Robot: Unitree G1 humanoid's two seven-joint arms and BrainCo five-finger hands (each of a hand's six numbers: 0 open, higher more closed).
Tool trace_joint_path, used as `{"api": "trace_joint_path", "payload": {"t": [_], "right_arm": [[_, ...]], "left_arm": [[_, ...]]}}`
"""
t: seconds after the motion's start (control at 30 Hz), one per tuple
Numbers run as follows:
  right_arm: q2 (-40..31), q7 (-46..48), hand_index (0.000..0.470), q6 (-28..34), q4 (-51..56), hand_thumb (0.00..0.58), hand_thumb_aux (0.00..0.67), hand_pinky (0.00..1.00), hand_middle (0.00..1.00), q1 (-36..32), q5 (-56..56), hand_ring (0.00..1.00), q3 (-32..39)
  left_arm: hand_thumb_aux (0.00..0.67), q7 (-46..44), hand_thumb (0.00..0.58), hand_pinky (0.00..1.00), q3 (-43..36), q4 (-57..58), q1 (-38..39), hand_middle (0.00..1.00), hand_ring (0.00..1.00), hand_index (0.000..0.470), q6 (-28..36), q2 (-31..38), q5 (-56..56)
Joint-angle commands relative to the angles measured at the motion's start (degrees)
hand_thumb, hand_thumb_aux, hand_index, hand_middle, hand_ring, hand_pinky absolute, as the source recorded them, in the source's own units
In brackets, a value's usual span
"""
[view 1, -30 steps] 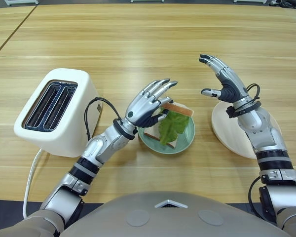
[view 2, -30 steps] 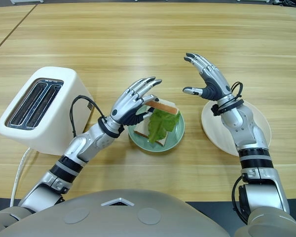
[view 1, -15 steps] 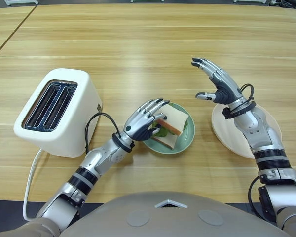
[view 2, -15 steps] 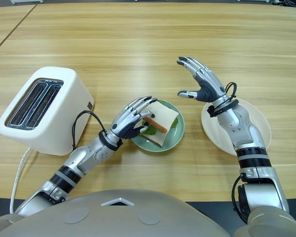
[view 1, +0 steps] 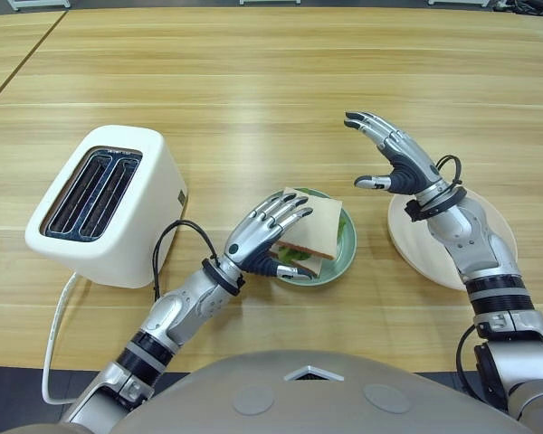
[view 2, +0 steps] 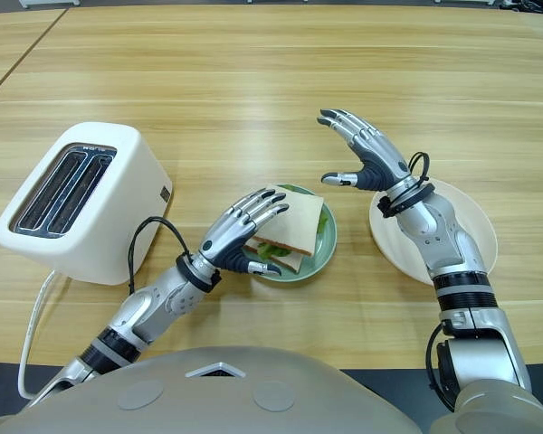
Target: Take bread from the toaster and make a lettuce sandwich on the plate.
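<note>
- Sandwich [view 1: 315, 221] lies on the green plate [view 1: 351, 240], frame centre, with lettuce peeking out.
- Left hand [view 1: 262, 237] is spread open just above its left side, having let go of the top bread.
- Right hand [view 1: 394, 158] hovers spread and empty, out of the way.

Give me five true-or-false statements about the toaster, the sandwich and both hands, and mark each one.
1. No bread sticks up from the toaster. True.
2. The sandwich lies on the bare table. False: it lies on the green plate.
3. The right hand holds a slice of bread. False: it is open and holds nothing, raised near the white plate.
4. The left hand is at the sandwich's left side. True.
5. Some lettuce shows at the sandwich's edge. True.
</note>
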Motion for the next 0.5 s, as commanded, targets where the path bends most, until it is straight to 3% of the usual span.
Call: {"api": "trace_joint_path", "payload": {"t": [0.03, 0.27, 0.3, 0.33, 0.37, 0.4, 0.43, 0.47, 0.5], "right_arm": [[-3.2, 4.6, 0.000, -2.0, -1.5, 0.000, 0.000, 0.00, 0.00, 0.5, 1.7, 0.00, 1.3], [-19.6, 25.1, 0.000, -4.1, -17.3, 0.000, 0.000, 0.00, 0.00, 16.8, 25.6, 0.00, -0.9], [-21.1, 26.8, 0.000, -3.5, -19.1, 0.000, 0.000, 0.00, 0.00, 18.8, 27.7, 0.00, -2.0], [-22.4, 28.4, 0.000, -2.9, -20.6, 0.000, 0.000, 0.00, 0.00, 20.8, 29.4, 0.00, -2.8], [-23.9, 30.5, 0.000, -2.8, -22.5, 0.000, 0.000, 0.00, 0.00, 23.1, 31.3, 0.00, -3.1], [-25.1, 32.5, 0.000, -2.7, -24.1, 0.000, 0.000, 0.20, 0.20, 25.0, 32.8, 0.20, -2.9], [-26.3, 34.8, 0.000, -2.4, -26.0, 0.000, 0.000, 0.34, 0.34, 26.9, 34.3, 0.34, -2.2], [-27.2, 36.9, 0.092, -1.8, -27.5, 0.205, 0.131, 1.00, 1.00, 28.3, 35.6, 1.00, -1.2], [-28.1, 39.2, 0.221, -1.1, -28.6, 0.417, 0.315, 1.00, 1.00, 29.7, 35.5, 1.00, 0.2]], "left_arm": [[0.000, -4.2, 0.000, 0.00, 4.3, -10.4, 2.5, 0.00, 0.00, 0.000, 0.4, 1.9, -5.0], [0.000, -26.2, 0.000, 0.00, 11.1, -29.4, 17.6, 0.00, 0.00, 0.000, 4.2, 14.5, -27.2], [0.037, -29.0, 0.062, 0.00, 11.3, -30.7, 19.3, 0.00, 0.00, 0.026, 4.7, 16.4, -28.4], [0.152, -31.5, 0.234, 0.00, 11.4, -31.6, 20.7, 0.00, 0.00, 0.107, 5.1, 17.9, -29.1], [0.231, -33.8, 0.331, 0.00, 11.3, -31.9, 21.9, 0.00, 0.00, 0.162, 5.6, 19.3, -29.4], [0.352, -35.4, 0.449, 0.05, 11.3, -32.0, 22.7, 0.05, 0.05, 0.247, 6.1, 20.0, -29.5], [0.384, -36.9, 0.474, 0.33, 11.0, -31.6, 23.2, 0.33, 0.33, 0.269, 6.7, 20.4, -29.5], [0.468, -38.1, 0.527, 0.83, 10.6, -31.1, 23.5, 0.83, 0.83, 0.328, 7.4, 20.4, -29.4], [0.596, -39.3, 0.573, 1.00, 9.9, -30.5, 23.6, 1.00, 1.00, 0.418, 8.1, 20.3, -28.7]]}}
